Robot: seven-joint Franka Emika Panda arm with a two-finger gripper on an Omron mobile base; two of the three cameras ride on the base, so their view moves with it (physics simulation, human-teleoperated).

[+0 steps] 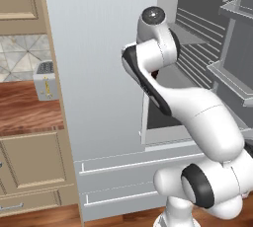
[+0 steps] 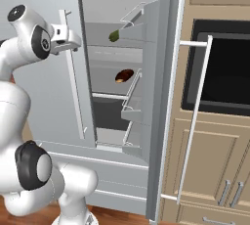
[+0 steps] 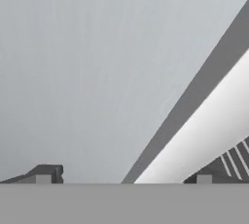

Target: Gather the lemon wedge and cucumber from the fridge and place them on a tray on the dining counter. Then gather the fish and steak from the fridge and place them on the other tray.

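Pale grey fridge (image 2: 53, 97), smooth flat panels, no readable writing. One door swung open, right of centre in the right base view. One stubby dark green cucumber (image 2: 114, 35) on the upper shelf, one rounded reddish-brown steak (image 2: 124, 76) one shelf lower. Pincer (image 2: 66, 37) at upper left, released, fingers spread wide, empty, near the door's long bar handle (image 2: 74, 82).

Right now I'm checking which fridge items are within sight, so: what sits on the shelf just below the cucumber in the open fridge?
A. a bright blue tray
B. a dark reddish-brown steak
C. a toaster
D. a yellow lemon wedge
B: the steak lies one shelf under the cucumber inside the fridge.
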